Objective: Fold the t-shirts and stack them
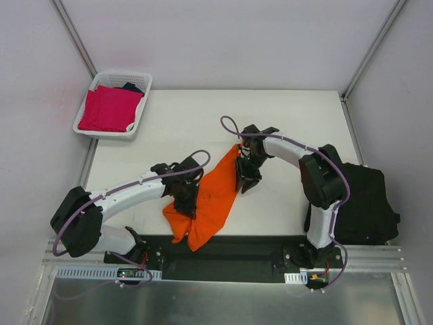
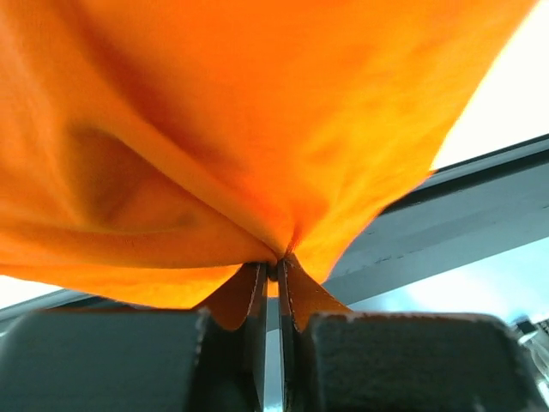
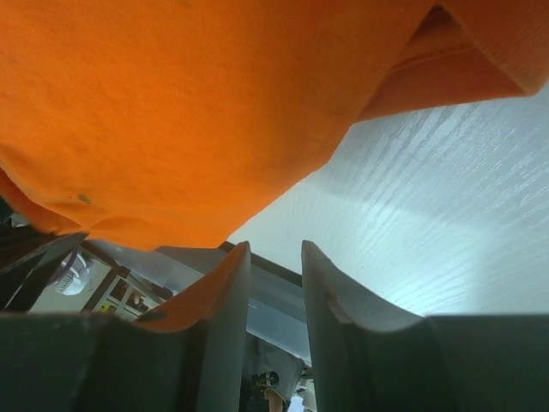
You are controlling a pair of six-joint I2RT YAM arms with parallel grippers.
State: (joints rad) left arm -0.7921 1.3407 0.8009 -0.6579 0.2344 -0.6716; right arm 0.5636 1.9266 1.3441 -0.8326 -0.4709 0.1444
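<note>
- I work on a white table (image 1: 284, 115) with a faint wood grain, closed in by pale grey walls (image 1: 223, 40) at the back and on both sides.
- A white lattice basket (image 1: 108, 133) sits at the far left corner, hanging partly past the table's left edge. It holds a magenta-pink t-shirt (image 1: 108, 108), with a bit of black cloth (image 1: 132, 87) showing behind it.
- A pile of black t-shirts (image 1: 365, 203) lies at the right edge beside my right arm's base and droops over the side.
- The far half of the table and the stretch between the basket and my arms are bare. The near edge ends at a dark base plate (image 1: 230, 247).
- The orange t-shirt (image 1: 213, 200) lies between my two arms at the near middle, bunched into a long slanted shape. Its lower end spills over the near edge onto the plate, and its upper tip reaches up beside my right wrist.
- The cloth is plain, bright and soft, creased in loose folds. A hem shows in my right wrist view.
- My left gripper (image 1: 184, 203) is closed tight on the shirt's left side. In my left wrist view the folds gather to a pinch right at the fingertips.
- My right gripper (image 1: 245, 181) has its jaws partly apart. The orange cloth hangs just beyond the tips, none shows in the gap, and I cannot tell whether it touches them.
</note>
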